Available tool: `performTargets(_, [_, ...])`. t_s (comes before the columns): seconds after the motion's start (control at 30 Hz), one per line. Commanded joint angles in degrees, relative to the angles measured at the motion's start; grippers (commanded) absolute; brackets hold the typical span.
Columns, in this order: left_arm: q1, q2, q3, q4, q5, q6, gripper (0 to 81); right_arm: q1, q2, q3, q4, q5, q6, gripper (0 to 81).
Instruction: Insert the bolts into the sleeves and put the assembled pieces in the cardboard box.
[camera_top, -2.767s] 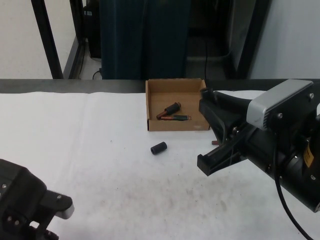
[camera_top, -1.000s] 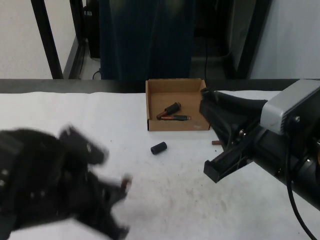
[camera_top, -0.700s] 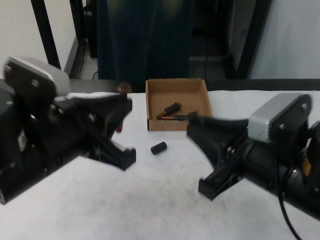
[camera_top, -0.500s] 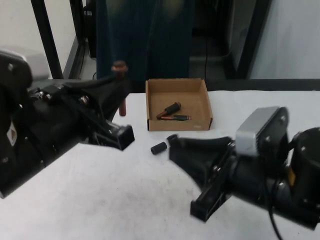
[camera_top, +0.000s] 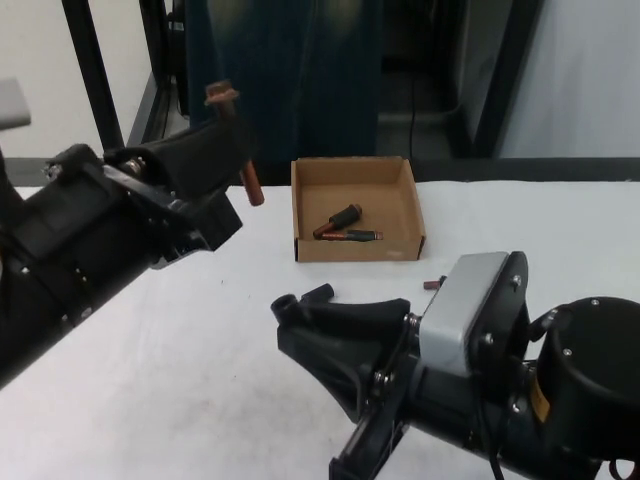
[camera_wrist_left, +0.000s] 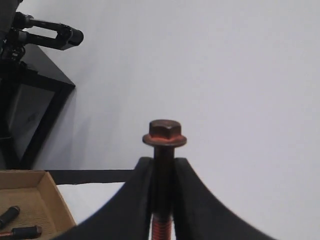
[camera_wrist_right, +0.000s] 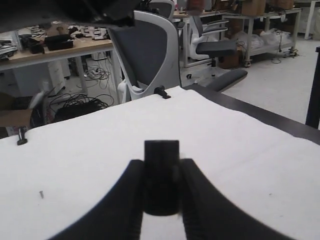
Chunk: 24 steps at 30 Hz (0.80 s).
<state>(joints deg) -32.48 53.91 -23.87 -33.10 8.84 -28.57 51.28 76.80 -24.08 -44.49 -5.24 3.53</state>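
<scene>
Work stands midway: two assembled pieces (camera_top: 345, 216) lie in the brown cardboard box (camera_top: 350, 163), the left gripper (camera_wrist_left: 162, 166) clamps a rusty hex-headed bolt (camera_wrist_left: 164, 135) aloft, the right gripper (camera_wrist_right: 161, 169) a black cylindrical sleeve (camera_wrist_right: 161, 152), not yet joined.

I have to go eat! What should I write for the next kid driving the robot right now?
Left pincer: shut on a bolt, held up in the air.
Right pincer: shut on a sleeve, held above the bench.
Done: two assembled pieces lie in the box.
Left: push bolt into sleeve, box it; then the spare bolt on the bench.
</scene>
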Motion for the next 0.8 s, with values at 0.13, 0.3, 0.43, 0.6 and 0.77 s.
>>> performTargets(0.13, [-2.1,-0.6,1.7,-3.6,0.2,-2.7,0.9,0.1,-0.1,-3.1,-1.2,4.7,1.7,0.3])
performTargets(0.3, [-4.5,-0.6,1.6,-5.4,-0.4,-1.4,0.9,0.1,0.0,-4.6,-1.3,5.2,1.7,0.3])
performTargets(0.43, [-4.8,-0.6,1.6,-5.3,-2.4,0.0,0.9,0.1,0.5,-5.0,-1.5,5.2,1.7,0.3])
performTargets(0.6, [-4.8,-0.5,1.9,-5.3,-3.5,5.3,0.9,0.1,1.0,-5.1,-1.7,5.2,1.7,0.3])
performTargets(0.77, [-4.8,-0.3,3.2,-5.3,-4.5,6.8,0.9,0.1,1.0,-5.1,-1.7,5.2,1.7,0.3])
